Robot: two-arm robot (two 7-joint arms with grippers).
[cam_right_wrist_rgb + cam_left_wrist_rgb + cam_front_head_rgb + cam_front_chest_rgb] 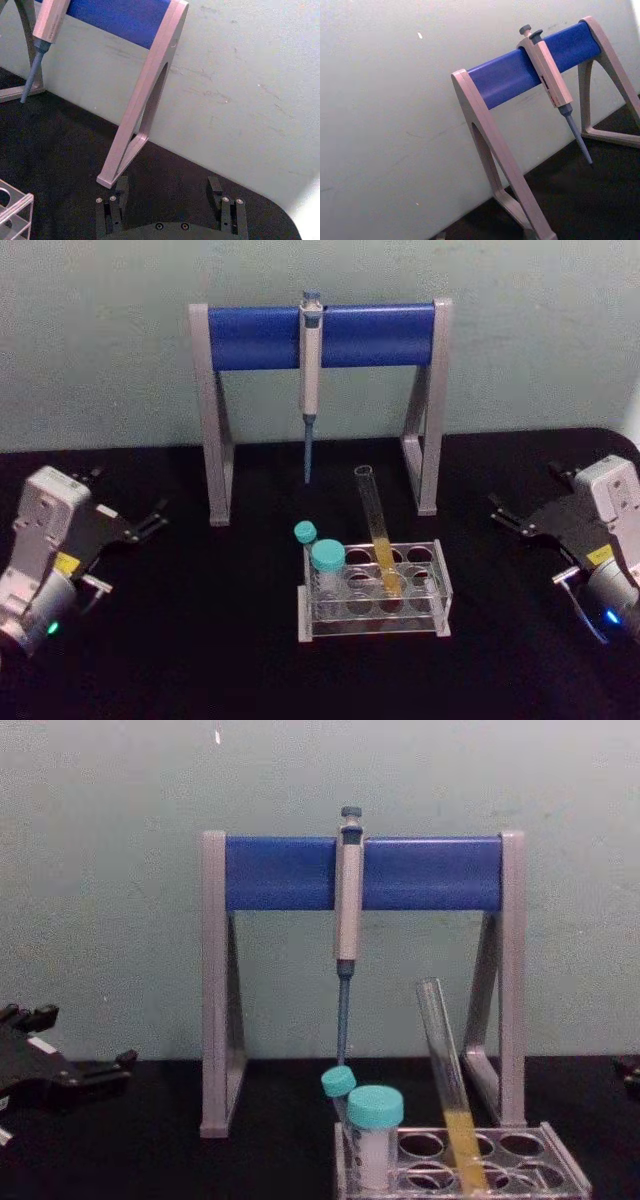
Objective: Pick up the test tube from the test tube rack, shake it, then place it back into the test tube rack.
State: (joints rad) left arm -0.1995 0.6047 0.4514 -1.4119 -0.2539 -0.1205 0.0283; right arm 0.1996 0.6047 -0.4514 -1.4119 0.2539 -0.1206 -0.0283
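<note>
The test tube (pixel 375 520), long and clear with yellow liquid in its lower part, leans in the clear plastic test tube rack (pixel 441 585) at the table's front centre. From the chest view the test tube (pixel 445 1060) tilts left out of a hole in the rack (pixel 565 1157). My left gripper (pixel 125 498) rests open at the far left of the table, well away from the rack. At the far right my right gripper (pixel 525 495) also stands open, and the right wrist view shows its fingers (pixel 215 186) spread wide with nothing between them.
A tall blue-and-grey pipette stand (pixel 320 335) holds a hanging pipette (pixel 310 390) just behind the rack. Two teal-capped tubes (pixel 327 558) stand in the rack's left holes. A pale wall closes the back of the black table (pixel 200 640).
</note>
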